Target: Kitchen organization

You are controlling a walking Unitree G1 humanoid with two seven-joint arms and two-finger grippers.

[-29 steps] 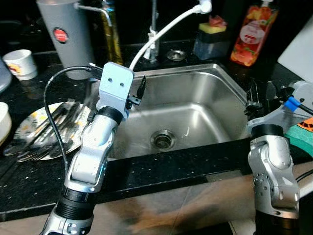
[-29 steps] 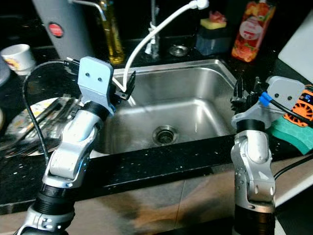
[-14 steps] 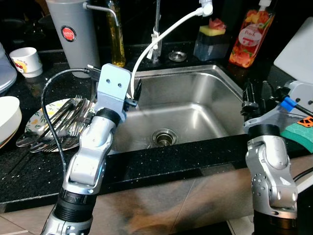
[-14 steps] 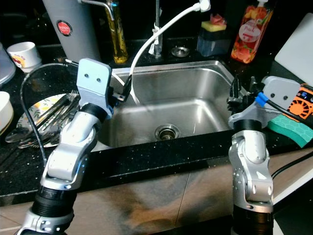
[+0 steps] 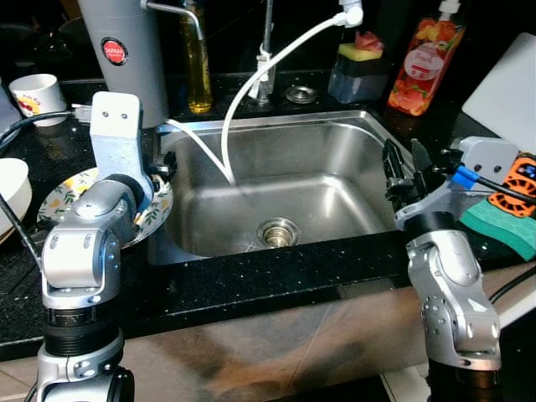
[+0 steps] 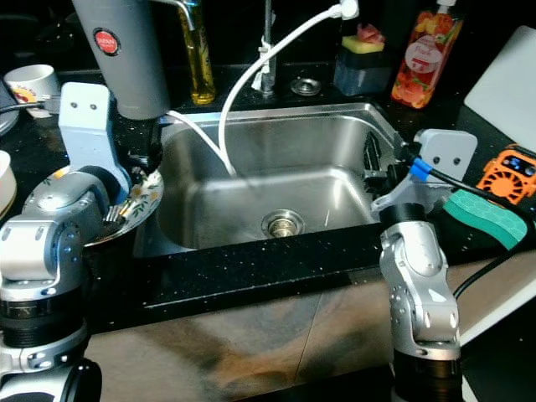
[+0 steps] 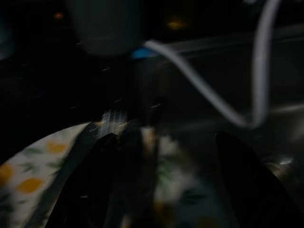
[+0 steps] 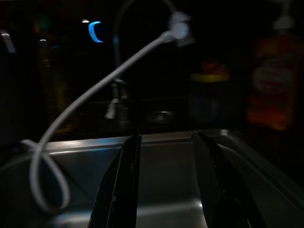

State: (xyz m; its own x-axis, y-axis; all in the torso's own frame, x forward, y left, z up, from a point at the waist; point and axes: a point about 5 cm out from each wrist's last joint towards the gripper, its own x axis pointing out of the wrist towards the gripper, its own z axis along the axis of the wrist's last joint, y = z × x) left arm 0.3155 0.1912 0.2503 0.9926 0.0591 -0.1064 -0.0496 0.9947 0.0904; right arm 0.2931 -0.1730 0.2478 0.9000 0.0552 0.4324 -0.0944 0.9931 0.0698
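Observation:
A flowered plate [image 5: 60,191] with cutlery [image 7: 108,121] on it lies on the black counter, left of the steel sink [image 5: 289,172]. My left gripper [image 7: 166,190] hovers over the plate's sink-side edge; it is open, its two fingers wide apart with nothing between them. In the eye views its grey wrist block [image 5: 115,126] hides most of the fingers. My right gripper [image 5: 404,163] stands over the sink's right rim, pointing toward the faucet, open and holding nothing. A white hose [image 5: 251,92] loops from the faucet down into the basin.
A grey flask [image 5: 124,50] and an oil bottle [image 5: 198,59] stand behind the plate. A cup [image 5: 29,90] and a white bowl [image 5: 12,188] sit far left. A sponge holder [image 5: 356,67], an orange soap bottle [image 5: 416,63], a green sponge [image 5: 501,222] and a white board [image 5: 511,88] are at the right.
My left arm has swung left from the sink's left rim to over the plate. The right gripper has shifted slightly toward the basin. The camera moved a little.

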